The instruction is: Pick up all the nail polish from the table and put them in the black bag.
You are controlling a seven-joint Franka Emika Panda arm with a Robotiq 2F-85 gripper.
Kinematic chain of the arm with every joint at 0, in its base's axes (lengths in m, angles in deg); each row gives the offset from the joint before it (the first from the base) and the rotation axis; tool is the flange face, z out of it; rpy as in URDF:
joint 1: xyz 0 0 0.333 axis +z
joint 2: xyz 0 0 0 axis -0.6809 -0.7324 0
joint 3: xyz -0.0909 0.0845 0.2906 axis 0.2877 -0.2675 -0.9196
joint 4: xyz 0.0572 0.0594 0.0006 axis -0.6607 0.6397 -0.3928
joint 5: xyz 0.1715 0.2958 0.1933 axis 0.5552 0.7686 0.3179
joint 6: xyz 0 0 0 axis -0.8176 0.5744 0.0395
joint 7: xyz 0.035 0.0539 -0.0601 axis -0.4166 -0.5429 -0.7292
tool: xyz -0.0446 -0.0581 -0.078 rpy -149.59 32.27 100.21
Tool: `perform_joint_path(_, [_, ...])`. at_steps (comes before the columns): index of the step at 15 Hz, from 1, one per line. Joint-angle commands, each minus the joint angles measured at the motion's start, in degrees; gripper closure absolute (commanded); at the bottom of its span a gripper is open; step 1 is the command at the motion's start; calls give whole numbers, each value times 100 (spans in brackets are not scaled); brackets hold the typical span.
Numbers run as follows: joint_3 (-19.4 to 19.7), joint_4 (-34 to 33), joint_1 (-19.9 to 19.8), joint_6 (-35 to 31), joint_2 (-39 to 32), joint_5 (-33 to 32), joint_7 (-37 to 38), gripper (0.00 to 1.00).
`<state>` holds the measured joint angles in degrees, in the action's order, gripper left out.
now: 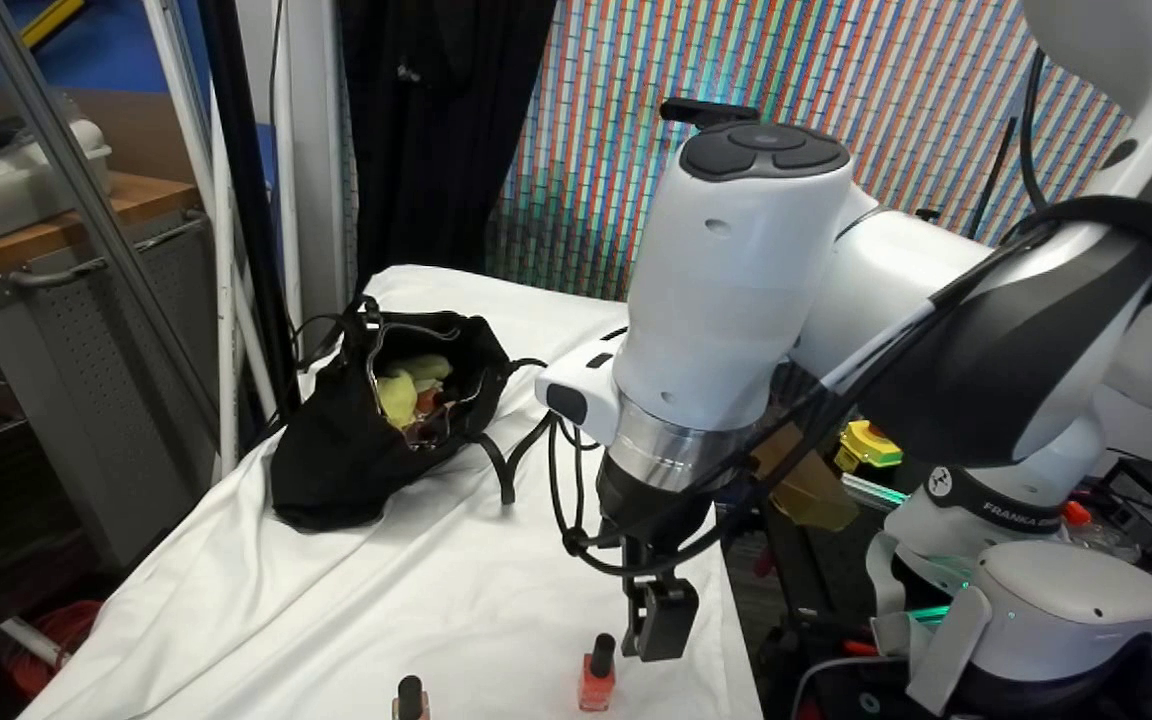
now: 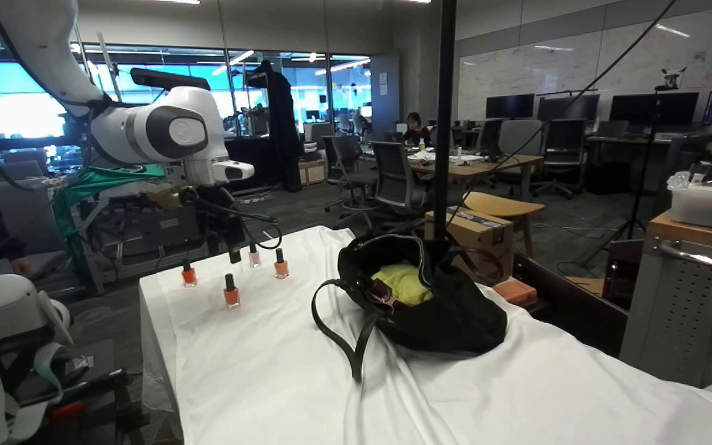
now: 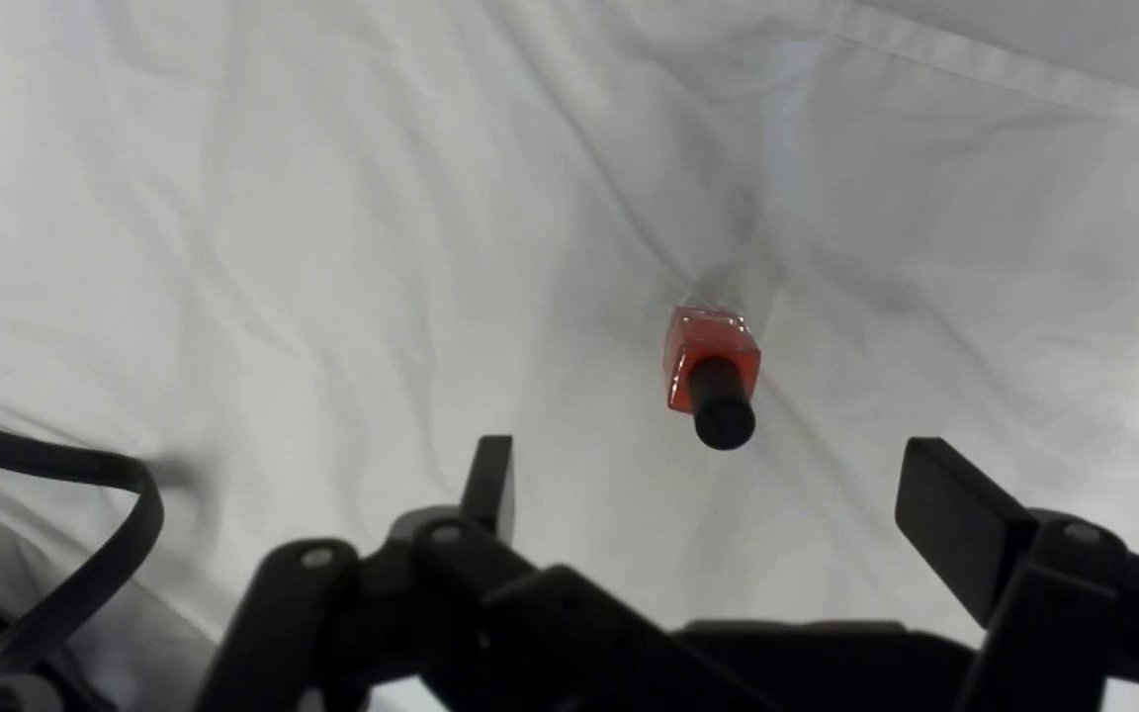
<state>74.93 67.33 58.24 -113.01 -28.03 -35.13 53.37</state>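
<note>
With our claw spread wide and holding nothing above the white table, we judged that coming down off-centre could clip the slim cap of 1 upright red nail polish just ahead and topple it, well short of the black bag.

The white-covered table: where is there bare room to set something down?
The table is bare between the nail polish bottles and the black bag, though the bag's strap trails into that gap, and again past the bag, away from the bottles. Crowded: the bottles' end, where the open gripper hangs.
</note>
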Motion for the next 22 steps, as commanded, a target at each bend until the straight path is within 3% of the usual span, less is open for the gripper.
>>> perform_joint_path(1, [65, -308, -1, -154, -458, 8, -64, 0])
perform_joint_path(9, [272, -672, -27, -376, -1220, 114, -346, 0])
perform_joint_path(22, [332, -673, -22, -753, -1664, 275, -571, 0])
